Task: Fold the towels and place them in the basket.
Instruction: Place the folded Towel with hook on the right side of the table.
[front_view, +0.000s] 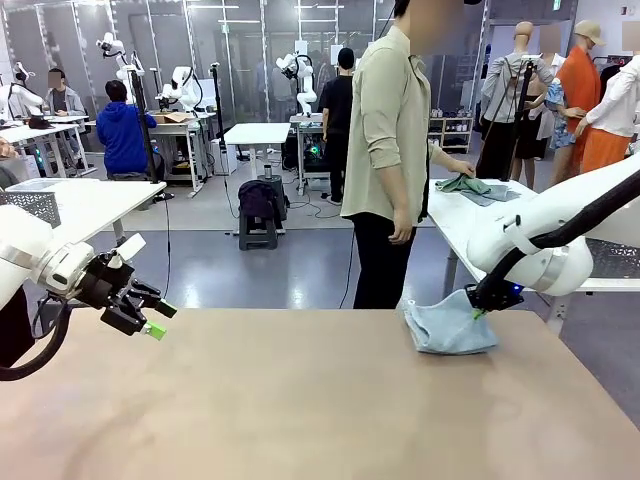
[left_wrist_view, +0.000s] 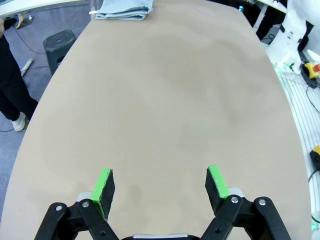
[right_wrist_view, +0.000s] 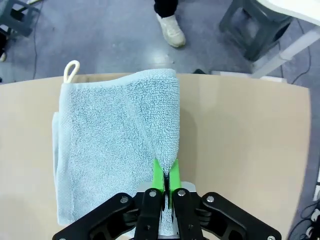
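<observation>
Right jaws pinch the blue towel (right_wrist_view: 115, 145).
Folded towel lies at the counter's (front_view: 300, 400) far right edge, its fold clamped, about to be let go; left jaws hang open, empty, clear of it.

We're in a big open lab here, white work tables (front_view: 258, 133) and floor cables (front_view: 320, 208) well beyond the left gripper (front_view: 160, 320), people (front_view: 125, 135) seated at them.
</observation>
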